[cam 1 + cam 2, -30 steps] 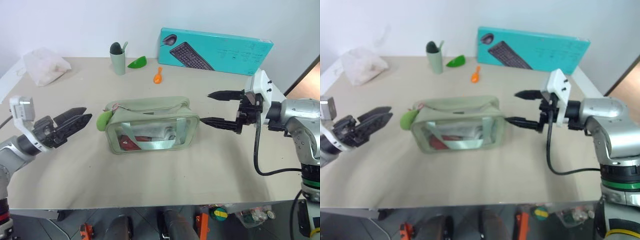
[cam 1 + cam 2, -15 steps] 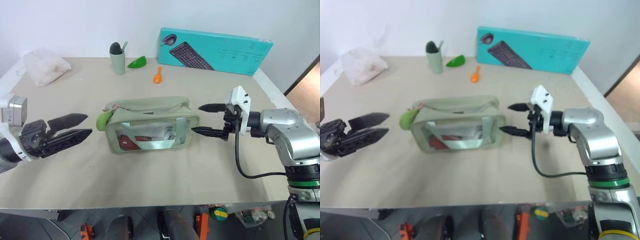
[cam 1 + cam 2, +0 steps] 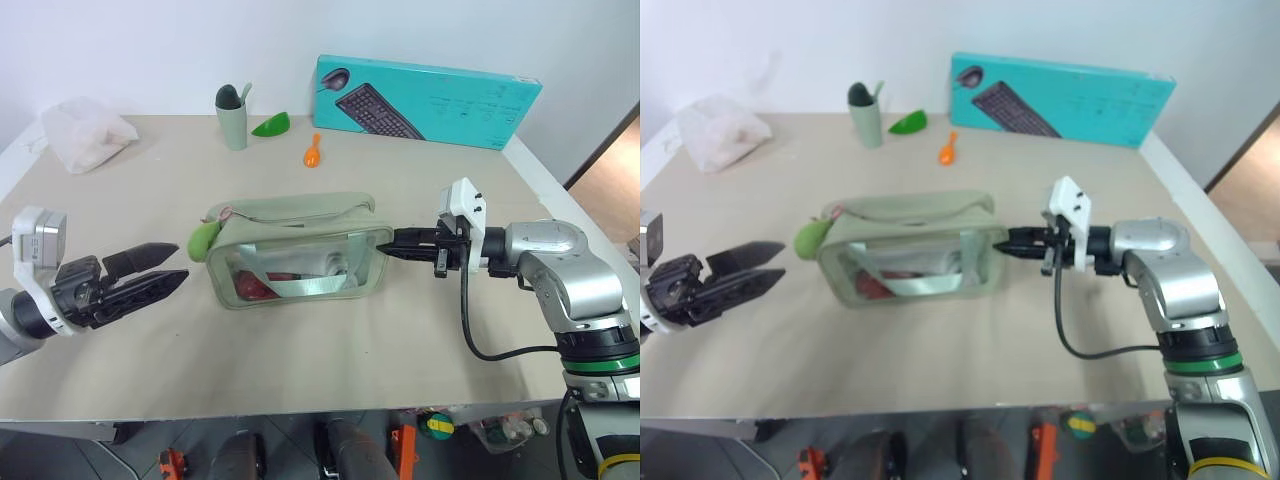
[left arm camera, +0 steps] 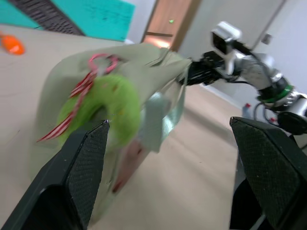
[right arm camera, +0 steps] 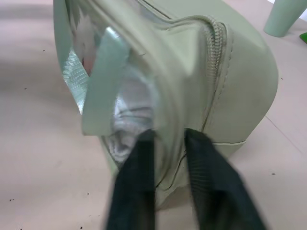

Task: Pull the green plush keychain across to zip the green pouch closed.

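Matt sage fabric on the green pouch, with a glossy clear plastic window and woven webbing strap. Fuzzy lime plush on the green plush keychain. Smooth matt beige on the table. Printed cardboard on the keyboard box. Crinkled translucent plastic on the bag.

Bare table separates the left gripper from the green plush keychain.

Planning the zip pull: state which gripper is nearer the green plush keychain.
Left. The left gripper hangs open just off the pouch's left end, where the green plush keychain hangs. The right gripper is shut on the green pouch at its far right end.
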Controlling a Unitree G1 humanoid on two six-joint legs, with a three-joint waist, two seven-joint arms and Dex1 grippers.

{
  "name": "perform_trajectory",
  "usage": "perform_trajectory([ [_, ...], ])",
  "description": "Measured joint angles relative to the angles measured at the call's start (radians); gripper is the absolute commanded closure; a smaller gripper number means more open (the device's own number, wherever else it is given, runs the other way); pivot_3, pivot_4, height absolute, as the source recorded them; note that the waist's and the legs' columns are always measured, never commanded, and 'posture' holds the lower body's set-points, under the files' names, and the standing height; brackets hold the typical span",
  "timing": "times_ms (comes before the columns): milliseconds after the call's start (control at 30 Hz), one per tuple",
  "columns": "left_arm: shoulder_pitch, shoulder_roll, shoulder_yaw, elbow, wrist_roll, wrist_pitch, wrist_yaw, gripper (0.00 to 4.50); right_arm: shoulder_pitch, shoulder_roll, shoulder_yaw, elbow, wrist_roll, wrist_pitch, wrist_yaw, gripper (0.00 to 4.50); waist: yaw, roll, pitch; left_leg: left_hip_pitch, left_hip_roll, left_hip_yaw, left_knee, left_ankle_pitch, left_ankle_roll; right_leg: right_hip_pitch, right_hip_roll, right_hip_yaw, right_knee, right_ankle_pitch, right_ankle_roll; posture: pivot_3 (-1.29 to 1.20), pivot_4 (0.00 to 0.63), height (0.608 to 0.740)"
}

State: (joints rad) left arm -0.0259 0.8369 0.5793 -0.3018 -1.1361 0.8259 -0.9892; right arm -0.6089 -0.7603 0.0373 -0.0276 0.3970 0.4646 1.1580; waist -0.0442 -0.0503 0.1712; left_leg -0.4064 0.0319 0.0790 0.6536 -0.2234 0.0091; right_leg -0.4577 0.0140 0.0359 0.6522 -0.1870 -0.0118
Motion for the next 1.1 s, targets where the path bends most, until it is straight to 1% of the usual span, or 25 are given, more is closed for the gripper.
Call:
perform_trajectory([
  [200,0.014,-0.031,-0.042,0.046,0.077,-0.035,0.004,0.32,0.002,0.0,0.0,0.001,-0.01,-0.006,-0.004,4.45,0.0,0.0,0.0,0.0,0.0,0.0,0.0,0.0,0.0,0.0,0.0,0.0,0.0,0.0,0.0,0.0,0.15,0.74],
  [300,-0.022,-0.041,-0.077,0.05,0.107,-0.047,0.01,0.32,0.001,0.003,0.001,0.005,-0.019,-0.006,-0.017,4.45,0.001,0.0,0.0,0.0,0.0,0.0,0.0,0.0,0.0,0.0,0.0,0.0,0.0,0.0,0.0,0.0,0.15,0.74],
  [533,-0.124,-0.064,-0.153,0.057,0.124,-0.065,0.017,0.32,0.003,0.004,0.001,0.004,-0.021,-0.006,-0.024,4.45,0.001,0.0,0.0,0.0,0.0,0.0,0.001,0.0,0.0,0.0,0.0,0.001,0.0,0.001,0.001,0.0,0.15,0.74],
  [733,-0.164,-0.072,-0.18,0.073,0.126,-0.065,0.006,0.32,0.015,0.004,0.001,0.0,-0.022,-0.008,-0.028,4.45,0.001,0.0,0.0,0.0,0.0,0.0,0.0,0.0,0.0,0.001,0.0,0.001,0.0,0.001,0.002,0.0,0.15,0.74],
  [833,-0.169,-0.078,-0.183,0.089,0.129,-0.065,0.008,1.15,0.017,0.004,0.001,0.0,-0.023,-0.01,-0.03,4.5,0.001,0.0,0.0,0.0,0.0,0.0,0.001,0.0,0.0,0.001,0.0,0.001,0.0,0.001,0.002,0.0,0.15,0.74],
  [867,-0.171,-0.079,-0.183,0.092,0.128,-0.064,0.008,1.55,0.019,0.004,0.001,0.0,-0.025,-0.011,-0.031,4.5,0.001,0.0,0.0,0.0,0.0,0.0,0.001,0.0,0.0,0.001,0.0,0.001,0.0,0.001,0.002,0.0,0.15,0.74],
  [967,-0.173,-0.086,-0.183,0.094,0.126,-0.063,0.008,2.5,0.022,0.004,0.001,0.0,-0.029,-0.015,-0.033,4.5,0.001,0.0,0.0,0.0,0.0,0.001,0.001,0.0,0.0,0.001,0.0,0.001,0.0,0.001,0.002,0.0,0.15,0.74],
  [1100,-0.173,-0.094,-0.183,0.094,0.126,-0.063,0.007,3.95,0.022,0.004,0.001,0.001,-0.031,-0.017,-0.033,4.5,0.001,0.0,0.0,0.0,0.0,0.0,0.001,0.0,0.0,0.001,0.0,0.001,0.0,0.001,0.002,0.0,0.15,0.74],
])
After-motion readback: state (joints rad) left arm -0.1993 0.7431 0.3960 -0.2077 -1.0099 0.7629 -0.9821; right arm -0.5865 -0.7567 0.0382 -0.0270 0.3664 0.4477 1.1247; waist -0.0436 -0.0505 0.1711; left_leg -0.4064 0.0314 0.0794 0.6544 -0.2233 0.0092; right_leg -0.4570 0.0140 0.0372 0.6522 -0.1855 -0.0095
